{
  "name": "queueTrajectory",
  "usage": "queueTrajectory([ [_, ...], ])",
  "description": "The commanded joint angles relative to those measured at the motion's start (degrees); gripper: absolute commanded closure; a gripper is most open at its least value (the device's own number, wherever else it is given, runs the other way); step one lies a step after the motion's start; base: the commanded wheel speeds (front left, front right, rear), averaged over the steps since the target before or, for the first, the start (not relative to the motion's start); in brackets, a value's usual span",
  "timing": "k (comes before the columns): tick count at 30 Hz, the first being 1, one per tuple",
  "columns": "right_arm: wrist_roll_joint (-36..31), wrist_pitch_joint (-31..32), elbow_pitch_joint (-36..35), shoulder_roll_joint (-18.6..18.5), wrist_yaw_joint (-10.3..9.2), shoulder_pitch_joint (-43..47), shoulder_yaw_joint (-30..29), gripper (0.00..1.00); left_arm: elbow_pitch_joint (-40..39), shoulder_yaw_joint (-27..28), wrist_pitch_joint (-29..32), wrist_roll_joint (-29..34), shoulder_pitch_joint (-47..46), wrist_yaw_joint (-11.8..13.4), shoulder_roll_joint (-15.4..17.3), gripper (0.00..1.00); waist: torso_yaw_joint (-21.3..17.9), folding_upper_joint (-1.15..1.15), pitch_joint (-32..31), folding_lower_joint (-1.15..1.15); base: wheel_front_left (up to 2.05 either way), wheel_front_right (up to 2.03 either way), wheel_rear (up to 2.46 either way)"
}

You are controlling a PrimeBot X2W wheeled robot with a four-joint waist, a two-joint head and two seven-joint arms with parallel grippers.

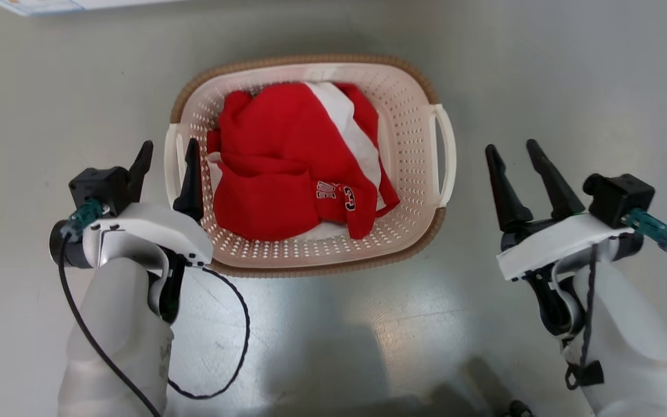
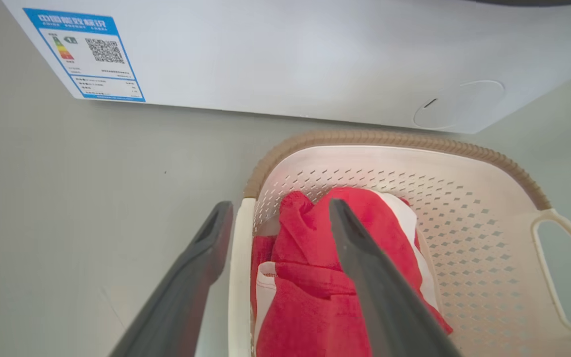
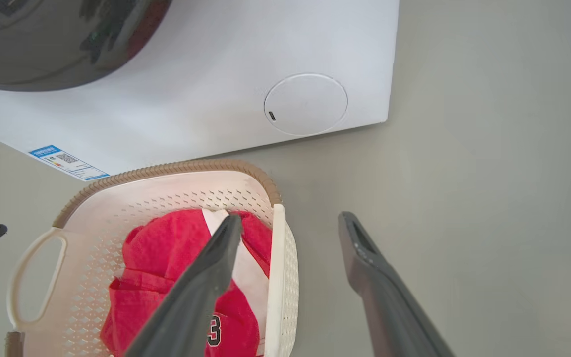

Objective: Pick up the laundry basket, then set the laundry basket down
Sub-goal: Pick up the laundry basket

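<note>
The laundry basket (image 1: 410, 145) stands on the grey floor, cream and perforated, with a brown rim and a red-and-white garment (image 1: 275, 174) inside. My left gripper (image 1: 168, 152) is open with one finger on each side of the basket's left loop handle (image 1: 171, 156). In the left wrist view that handle (image 2: 241, 248) lies between the spread fingers of the left gripper (image 2: 280, 207). My right gripper (image 1: 512, 149) is open, to the right of the right handle (image 1: 444, 153) and apart from it. In the right wrist view the basket (image 3: 166, 171) sits lower left of the right gripper (image 3: 291, 219).
A white washer (image 2: 285, 59) stands just beyond the basket, with a blue label (image 2: 85, 54) and a round cap (image 3: 305, 104). Its dark door (image 3: 42, 39) shows at the upper left. Bare grey floor (image 1: 571, 87) surrounds the basket. The left arm's cable (image 1: 241, 324) loops near the basket's front.
</note>
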Motion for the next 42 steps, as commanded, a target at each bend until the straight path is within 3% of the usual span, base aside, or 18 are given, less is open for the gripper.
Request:
queueTrajectory([
  [1, 0.70, -0.79, 0.02, 0.02, 0.41, 0.79, 1.57, 0.00, -0.25, 1.72, -0.30, 0.62, -0.20, 0.25, 1.20, 0.00, 0.30, 0.00, 1.06, 0.00, 0.00, 0.00, 0.00],
  [12, 4.68, -0.79, 8.12, 0.92, 0.41, -6.43, 6.70, 0.00, 11.24, 1.72, -0.30, 1.04, -8.23, 0.15, 2.14, 0.00, 1.72, 0.00, 7.80, 0.00, 0.00, 0.00, 0.00],
  [23, 7.82, -0.79, 11.83, 1.77, 0.41, -10.37, 10.25, 0.00, 15.15, -0.30, -0.30, 0.79, -11.23, -0.27, 2.10, 0.00, 2.33, 0.00, 9.88, 0.00, 0.00, 0.00, 0.00],
  [26, 8.96, -0.79, 12.87, 1.75, 0.41, -10.76, 10.84, 0.00, 15.67, -0.89, -0.30, 0.36, -11.47, -0.32, 1.92, 0.17, 2.54, 0.00, 9.93, 0.00, 0.00, 0.00, 0.00],
  [28, 9.44, -0.79, 13.44, 1.68, 0.41, -11.09, 11.12, 0.00, 16.02, -1.25, -0.30, 0.10, -11.59, -0.34, 1.81, 0.53, 2.62, 0.00, 9.99, 0.00, 0.00, 0.00, 0.00],
  [29, 9.74, -0.79, 13.77, 1.71, 0.41, -11.24, 11.22, 0.09, 16.17, -1.44, -0.30, 0.00, -11.66, -0.34, 1.77, 0.64, 2.65, 0.00, 10.01, 0.00, 0.00, 0.00, 0.00],
  [31, 10.63, -0.79, 14.67, 1.87, 0.41, -11.53, 11.60, 0.63, 16.35, -1.78, -0.30, -0.20, -11.78, -0.36, 1.72, 1.00, 2.70, 0.00, 10.03, 0.00, 0.00, 0.00, 0.00],
  [33, 11.42, -0.79, 15.54, 1.94, 0.41, -11.98, 12.25, 1.00, 16.49, -2.20, -0.30, -0.44, -11.91, -0.36, 1.67, 1.00, 2.74, 0.00, 10.04, 0.00, 0.00, 0.00, 0.00],
  [42, 14.37, -0.79, 16.90, 1.69, 0.41, -13.26, 14.41, 1.00, 16.29, -3.81, -0.30, -1.58, -11.49, -0.37, 1.91, 1.00, 2.64, 0.00, 9.24, 0.00, 0.00, 0.00, 0.00],
])
